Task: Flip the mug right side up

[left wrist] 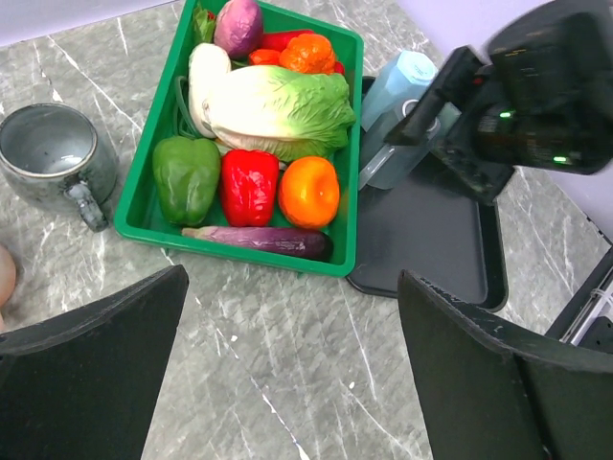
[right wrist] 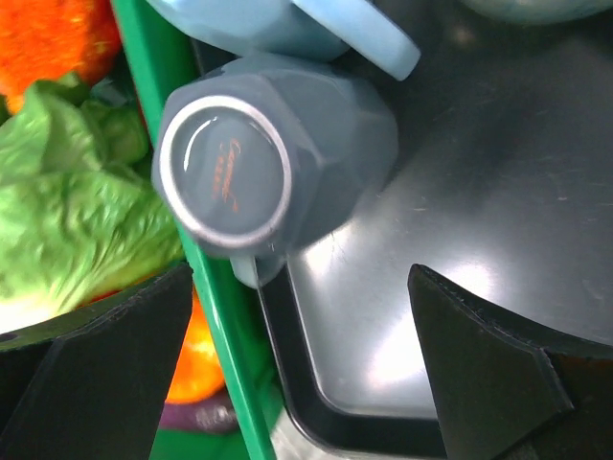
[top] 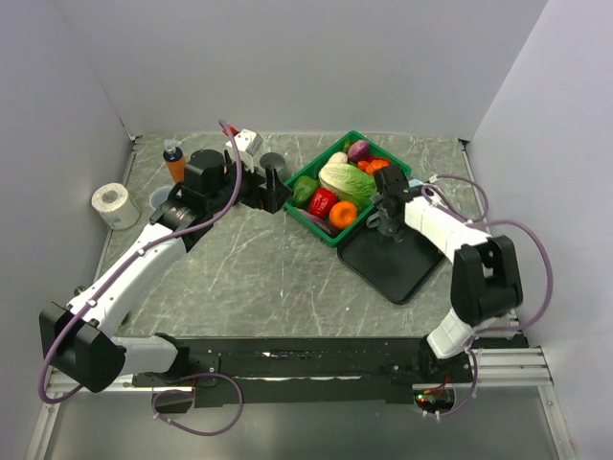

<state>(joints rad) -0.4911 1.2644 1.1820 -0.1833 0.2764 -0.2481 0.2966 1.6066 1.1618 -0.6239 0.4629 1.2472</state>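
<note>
A: Where was the mug?
B: Blue-grey mug (right wrist: 287,144) sat base-up on the black tray (right wrist: 460,192), right against the green crate's (right wrist: 233,364) outer wall. A light blue piece (right wrist: 287,29) touched its far side.
A: Right fingers?
B: Right fingers (right wrist: 105,364) were spread wide above the tray. The mug was ahead of the gap between them, untouched. Nothing gripped.
A: Left?
B: Left fingers (left wrist: 86,364) were released too, empty, over the table (left wrist: 287,364) off the crate's long side, well apart from the mug.
A: In the crate?
B: Cabbage (left wrist: 278,105), green pepper (left wrist: 187,177), red pepper (left wrist: 247,184), orange (left wrist: 308,190), aubergine (left wrist: 259,240). A second grey mug (left wrist: 48,153) stood mouth-up on the table, on the crate's side opposite the tray.
</note>
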